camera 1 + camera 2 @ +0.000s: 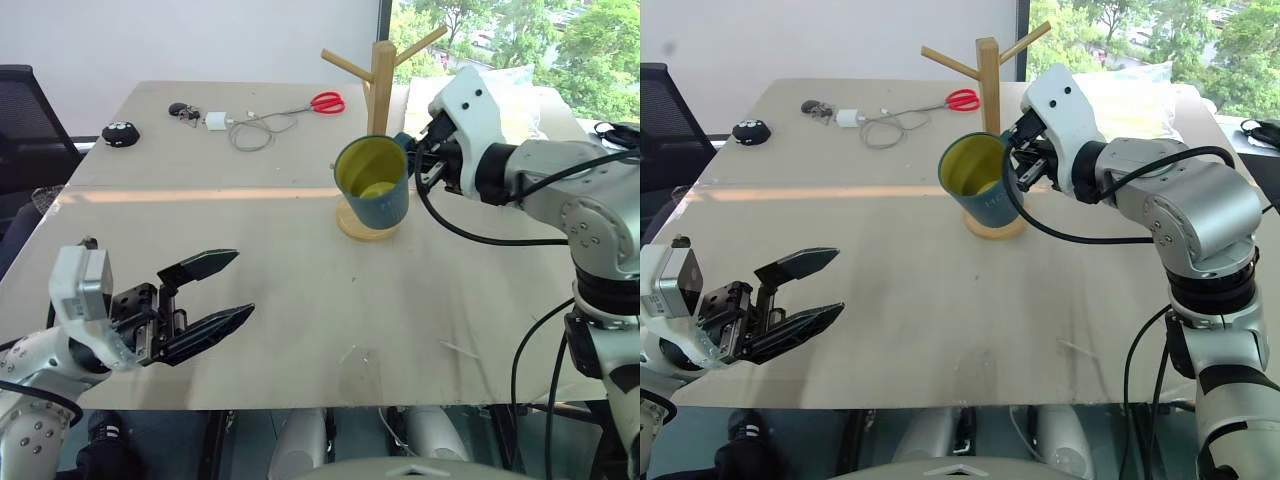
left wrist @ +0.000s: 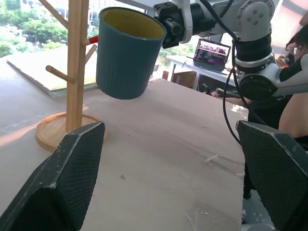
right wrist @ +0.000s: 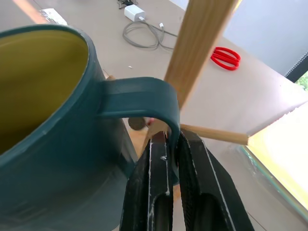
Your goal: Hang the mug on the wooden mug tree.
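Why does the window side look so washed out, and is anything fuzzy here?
Left eye view: daylight from the window bleaches the table's far right corner, and a bright streak crosses the tabletop. Right wrist view: the mug and the right gripper pinching its handle loom close and soft-edged; the red scissors behind look blurred.

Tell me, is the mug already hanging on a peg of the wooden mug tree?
No, the right gripper holds the mug by its handle in the air beside the wooden mug tree.
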Robot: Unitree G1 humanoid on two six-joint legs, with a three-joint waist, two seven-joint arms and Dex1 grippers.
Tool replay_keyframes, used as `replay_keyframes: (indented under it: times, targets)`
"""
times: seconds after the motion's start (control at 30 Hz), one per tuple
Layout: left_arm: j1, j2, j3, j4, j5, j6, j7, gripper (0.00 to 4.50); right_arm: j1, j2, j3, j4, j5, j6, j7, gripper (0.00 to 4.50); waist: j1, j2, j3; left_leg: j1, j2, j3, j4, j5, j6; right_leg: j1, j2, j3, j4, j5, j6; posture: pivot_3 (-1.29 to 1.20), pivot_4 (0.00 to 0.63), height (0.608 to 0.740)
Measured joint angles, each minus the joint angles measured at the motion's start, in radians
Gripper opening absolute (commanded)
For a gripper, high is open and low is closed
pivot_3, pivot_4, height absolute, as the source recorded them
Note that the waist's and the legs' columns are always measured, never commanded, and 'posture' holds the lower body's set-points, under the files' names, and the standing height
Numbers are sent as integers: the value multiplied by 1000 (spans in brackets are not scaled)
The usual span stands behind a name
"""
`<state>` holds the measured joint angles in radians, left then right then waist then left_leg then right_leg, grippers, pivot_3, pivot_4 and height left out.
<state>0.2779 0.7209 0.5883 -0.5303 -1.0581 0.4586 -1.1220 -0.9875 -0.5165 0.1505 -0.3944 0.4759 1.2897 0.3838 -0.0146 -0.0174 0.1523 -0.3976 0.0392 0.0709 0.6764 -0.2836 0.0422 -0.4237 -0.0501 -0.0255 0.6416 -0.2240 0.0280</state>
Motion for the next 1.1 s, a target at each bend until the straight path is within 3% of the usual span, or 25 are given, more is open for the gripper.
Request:
replay_keyframes:
  times: [0.2, 0.23, 0.3, 0.37, 0.4, 0.6, 0.8, 0.87, 1.03, 1.1]
  targets:
    - [6, -8, -2, -9, 4, -9, 12, 4500, -59, 63, 42, 81, -50, 16, -40, 155, -1, 0, 0, 0, 0, 0, 0, 1, -1, 0, 0, 0, 0, 0, 0, 0, 150, 740]
    - [12, -10, -2, -11, 4, -10, 16, 4500, -60, 63, 58, 96, -61, 13, -39, 710, 0, 0, 0, 0, 0, 0, 0, 1, -1, 0, 0, 0, 0, 0, 0, 0, 150, 740]
    - [16, -21, -4, -15, 4, -11, 27, 4500, -60, 62, 92, 118, -78, -5, -29, 1304, -1, 0, 0, 0, 0, 0, 0, 1, -1, 0, -1, 0, 0, 0, 0, 0, 150, 740]
    - [17, -27, -9, -28, 5, -11, 39, 4500, -60, 60, 111, 137, -101, -26, -21, 2440, -1, 0, 0, 0, 0, 0, 0, 1, -1, 0, -1, -1, 0, 0, 0, 0, 150, 740]
    - [17, -28, -9, -33, 5, -11, 42, 4500, -59, 52, 113, 137, -104, -32, -16, 2797, 0, 0, 0, 0, 0, 0, 0, 1, -1, 0, -1, -1, 0, 0, 0, 0, 150, 740]
    - [2, -35, -15, -49, -2, -6, 104, 4500, 57, -62, 23, -3, -32, -49, 107, 2797, 2, 0, 0, -1, -1, -1, -1, 0, 1, 0, -1, -1, -1, 1, 2, 0, 150, 740]
    - [-43, -30, -58, -49, 0, 19, 174, 4500, 296, -89, -245, -179, 108, -179, 222, 2797, 4, -1, -1, 0, -1, -2, -2, -1, 1, 1, -1, -2, -1, 2, 3, 0, 150, 740]
    - [-46, -16, -84, -43, 21, 32, 190, 4500, 450, -114, -338, -208, 124, -267, 268, 2797, 4, -1, -1, 0, -1, -1, -2, -1, 1, 1, -1, -1, -1, 2, 3, 0, 150, 740]
    - [-25, -4, -126, -3, 116, 34, 183, 4500, 875, -157, -492, -226, 105, -475, 389, 4411, 8, -1, 0, 1, -1, -1, -3, -1, 1, 1, 0, -1, -1, 1, 2, 0, 150, 740]
    - [-7, 5, -126, 21, 147, 29, 165, 4500, 1044, -166, -550, -221, 79, -576, 454, 4411, 9, 0, 0, 1, 0, 0, -3, -1, 1, 1, 1, 0, -1, 0, 1, 0, 150, 740]
